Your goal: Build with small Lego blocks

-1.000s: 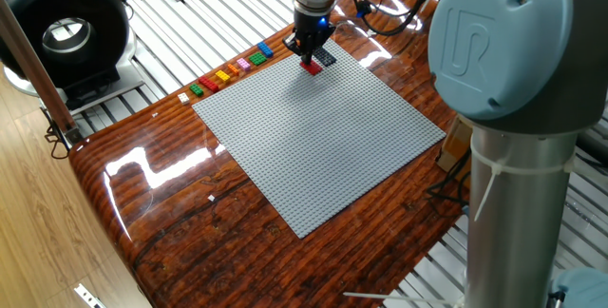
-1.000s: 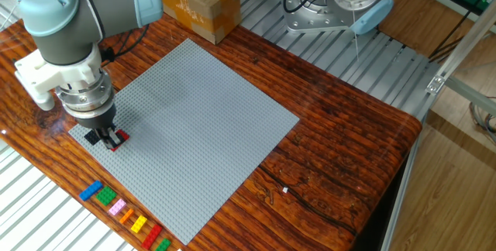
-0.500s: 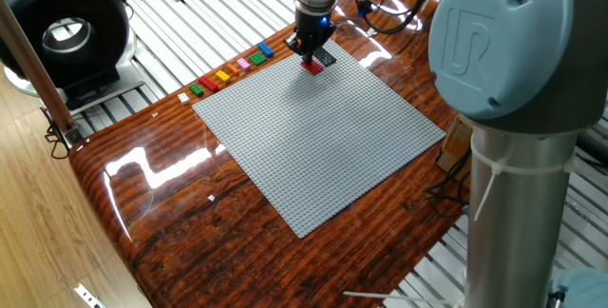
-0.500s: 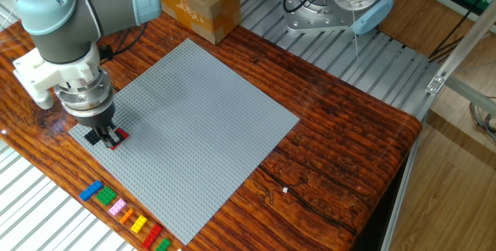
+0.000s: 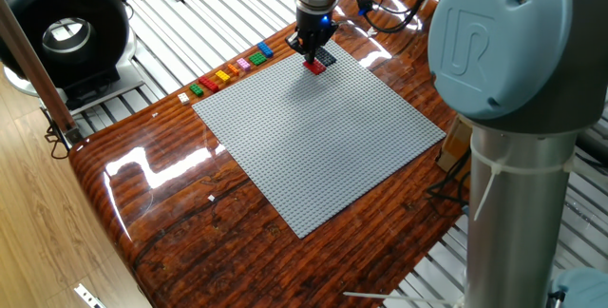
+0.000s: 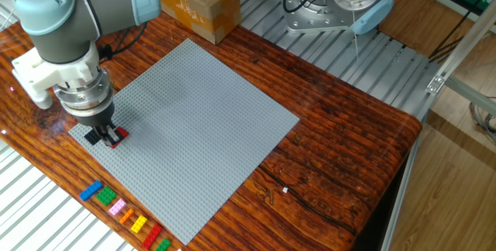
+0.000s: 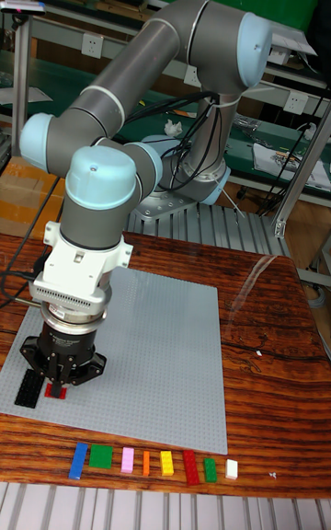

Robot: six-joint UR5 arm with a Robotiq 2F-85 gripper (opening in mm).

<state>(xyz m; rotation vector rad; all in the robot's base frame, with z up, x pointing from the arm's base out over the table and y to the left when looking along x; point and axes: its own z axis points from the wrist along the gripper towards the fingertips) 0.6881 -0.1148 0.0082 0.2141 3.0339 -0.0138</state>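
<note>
Almost nothing has moved since a second ago: the gripper (image 6: 107, 133) has only crept a touch along the plate (image 6: 194, 119) and sits low over the same corner. It stands right over a red brick (image 6: 118, 139) on the plate, with a black piece (image 6: 92, 136) just beside it. In the tall view the fingers flank the red brick (image 7: 60, 391), and they still pinch it. The spare bricks lie in a row (image 7: 152, 463) on the wood just off the plate's edge: blue (image 7: 79, 459), green, pink, orange, yellow, red, green, white. My read: I am seating the red brick on the studs. These bricks look light, rigid and smooth, so they won't crush, but they could slip or twist if caught off-centre. I'd take each across its two long flat sides, square to the studs, and press straight down. Any tilt and it likely jams or pops loose.
</note>
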